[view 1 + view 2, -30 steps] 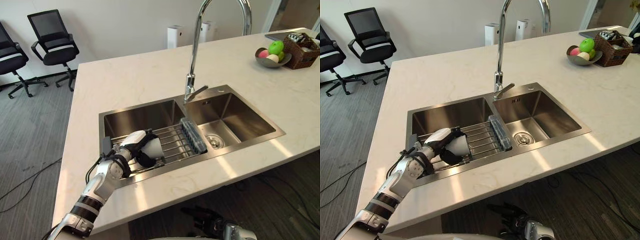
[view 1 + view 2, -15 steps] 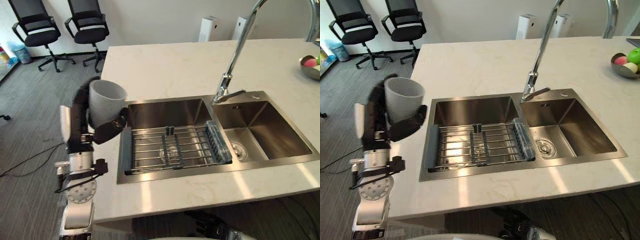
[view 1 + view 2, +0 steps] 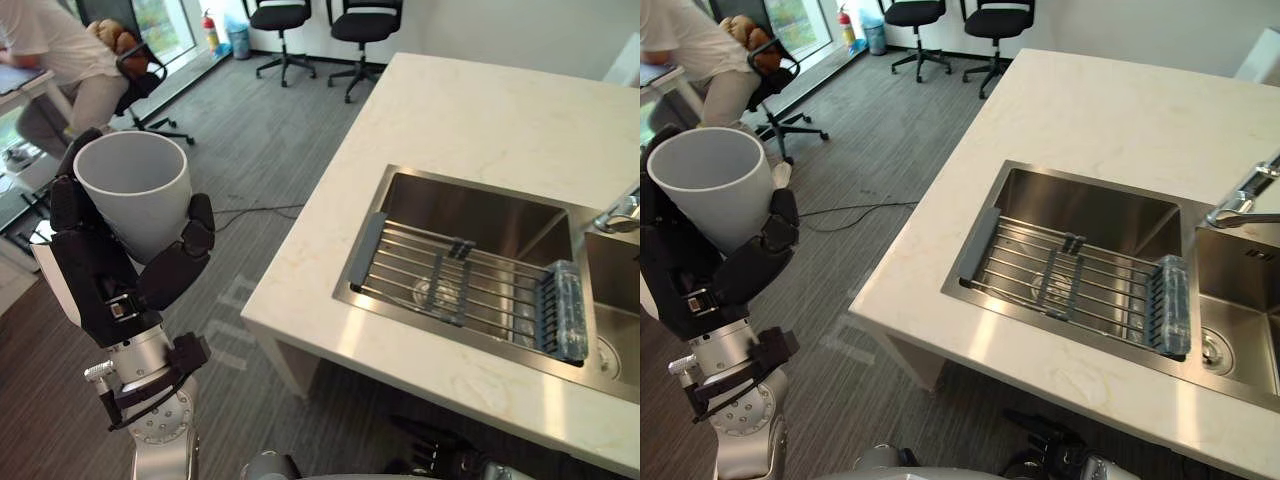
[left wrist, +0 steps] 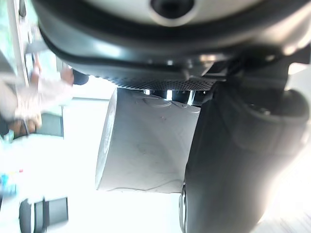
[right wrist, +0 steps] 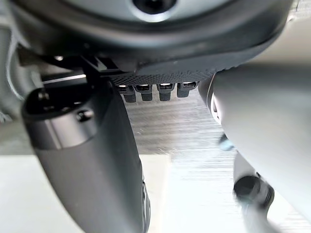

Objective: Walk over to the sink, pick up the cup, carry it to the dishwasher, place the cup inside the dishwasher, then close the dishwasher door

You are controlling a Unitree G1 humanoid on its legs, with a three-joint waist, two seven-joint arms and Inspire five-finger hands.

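Surface (image 3: pixel 480 120) right, sink (image 3: pixel 470 215) inset; corner edge near you. Open floor (image 3: pixel 270 150) left, chairs (image 3: pixel 280 15) far. Your left robot hand (image 3: pixel 100 280) wraps upright cup (image 3: pixel 135 195) over floor. Right robot hand (image 3: pixel 440 460) near, state unclear.

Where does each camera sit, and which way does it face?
Left eye view: on the head, looking down at the sink and the left hand gripping the cup.
Right eye view: beside it, same scene.
Left wrist view: left wrist, along that hand at the cup.
Right wrist view: right wrist, along the right hand toward the floor.
Shared: the cup.
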